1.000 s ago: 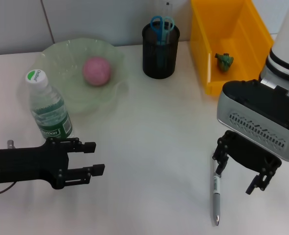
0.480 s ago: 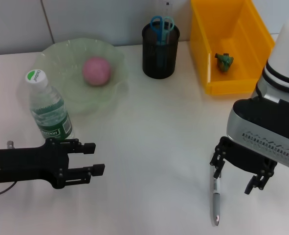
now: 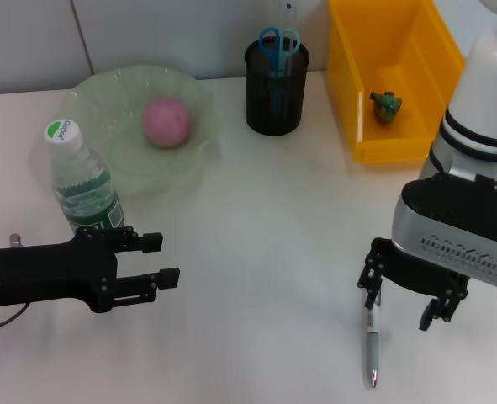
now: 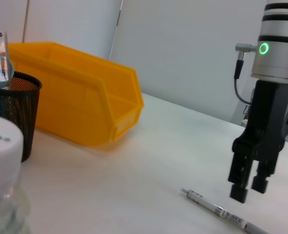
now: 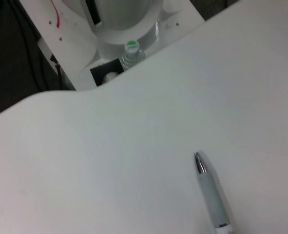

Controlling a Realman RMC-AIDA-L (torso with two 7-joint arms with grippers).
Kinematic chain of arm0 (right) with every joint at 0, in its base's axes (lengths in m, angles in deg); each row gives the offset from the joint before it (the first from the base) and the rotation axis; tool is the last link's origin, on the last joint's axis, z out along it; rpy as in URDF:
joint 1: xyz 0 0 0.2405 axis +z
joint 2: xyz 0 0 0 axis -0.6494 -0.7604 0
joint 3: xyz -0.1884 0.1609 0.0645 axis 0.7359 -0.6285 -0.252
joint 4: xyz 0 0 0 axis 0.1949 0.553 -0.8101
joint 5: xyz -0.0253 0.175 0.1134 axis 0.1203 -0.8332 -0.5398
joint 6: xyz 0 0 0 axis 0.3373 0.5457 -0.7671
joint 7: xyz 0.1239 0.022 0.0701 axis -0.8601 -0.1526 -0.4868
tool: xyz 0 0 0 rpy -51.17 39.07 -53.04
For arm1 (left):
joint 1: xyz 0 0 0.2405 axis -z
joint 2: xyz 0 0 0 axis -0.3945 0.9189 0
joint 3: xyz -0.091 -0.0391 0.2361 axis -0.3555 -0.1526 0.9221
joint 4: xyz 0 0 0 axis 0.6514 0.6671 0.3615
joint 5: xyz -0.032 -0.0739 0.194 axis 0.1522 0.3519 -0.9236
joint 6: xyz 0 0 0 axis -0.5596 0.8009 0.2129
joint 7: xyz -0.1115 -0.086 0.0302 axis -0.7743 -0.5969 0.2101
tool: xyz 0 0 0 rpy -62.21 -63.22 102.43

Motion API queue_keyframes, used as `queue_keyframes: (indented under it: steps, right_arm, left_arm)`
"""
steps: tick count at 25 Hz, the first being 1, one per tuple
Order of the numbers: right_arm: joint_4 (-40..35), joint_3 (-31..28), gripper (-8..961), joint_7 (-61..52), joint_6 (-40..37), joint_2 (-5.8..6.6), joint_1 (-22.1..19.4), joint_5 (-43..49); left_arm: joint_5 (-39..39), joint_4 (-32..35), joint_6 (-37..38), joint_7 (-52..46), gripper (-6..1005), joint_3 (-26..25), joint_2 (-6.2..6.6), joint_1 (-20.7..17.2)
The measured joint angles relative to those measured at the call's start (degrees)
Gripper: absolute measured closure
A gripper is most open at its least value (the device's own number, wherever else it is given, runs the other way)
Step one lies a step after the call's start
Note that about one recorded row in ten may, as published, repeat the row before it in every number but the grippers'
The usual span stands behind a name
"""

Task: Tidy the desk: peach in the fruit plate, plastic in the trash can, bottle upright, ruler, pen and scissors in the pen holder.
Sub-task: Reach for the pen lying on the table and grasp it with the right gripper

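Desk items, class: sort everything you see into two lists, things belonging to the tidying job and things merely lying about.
Job: peach, fruit plate, bottle, pen, pen holder, scissors, ruler, trash can, plastic.
Lying about: nothing visible.

Head view overlooks the desk (image 3: 265, 219); both wrist views share the pen (image 4: 221, 213).

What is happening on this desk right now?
The right hand hangs open over the pen, which lies flat on the desk, not yet gripped. The left hand is open beside the upright bottle. The peach sits in the fruit plate, the scissors stand in the pen holder, and a green scrap lies in the trash can.
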Motion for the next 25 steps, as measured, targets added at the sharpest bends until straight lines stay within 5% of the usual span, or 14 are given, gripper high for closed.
queue_keyframes:
  steps: [25]
  right_arm:
    - [2.56, 6.82, 407, 1.90, 7.49, -0.50, 0.09, -1.71]
  left_arm:
    - [1.41, 0.07, 1.08, 0.77, 362, 1.07, 0.00, -1.70]
